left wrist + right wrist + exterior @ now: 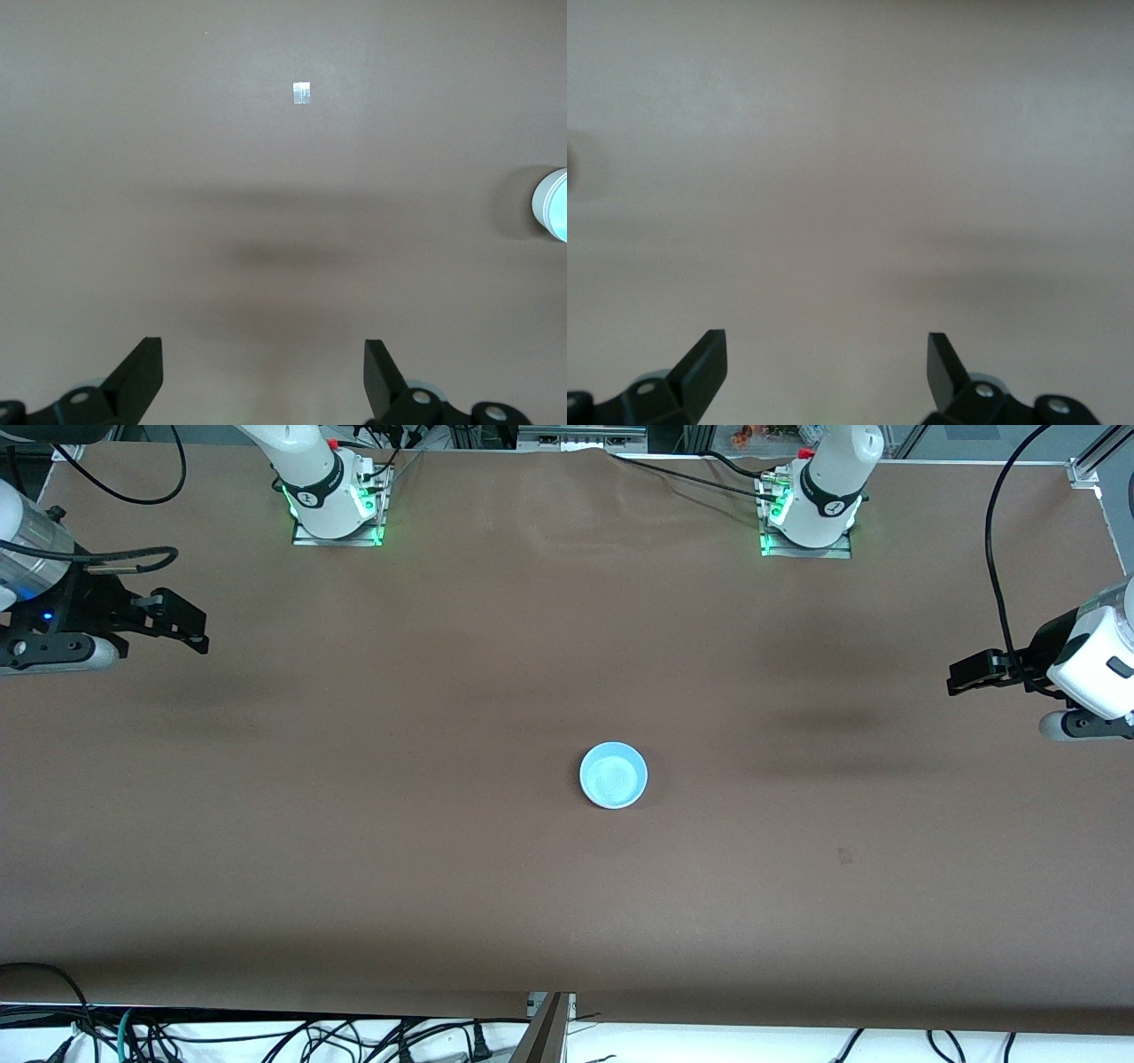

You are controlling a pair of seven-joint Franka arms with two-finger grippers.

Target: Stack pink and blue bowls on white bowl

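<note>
The blue bowl (613, 775) stands upright in the middle of the table, and only its light blue inside shows from above. In the left wrist view a bowl (554, 205) shows at the frame's edge with a white outer wall and blue within. I cannot tell whether bowls are nested under the blue one. No pink bowl shows. My left gripper (955, 677) hangs open and empty over the left arm's end of the table, open in its wrist view (263, 350). My right gripper (197, 629) is open and empty over the right arm's end (826, 341).
The brown table cover (354, 824) is bare around the bowl. A small pale tape mark (845, 856) lies nearer to the front camera, toward the left arm's end, and shows in the left wrist view (302, 92). Cables hang along the table's front edge.
</note>
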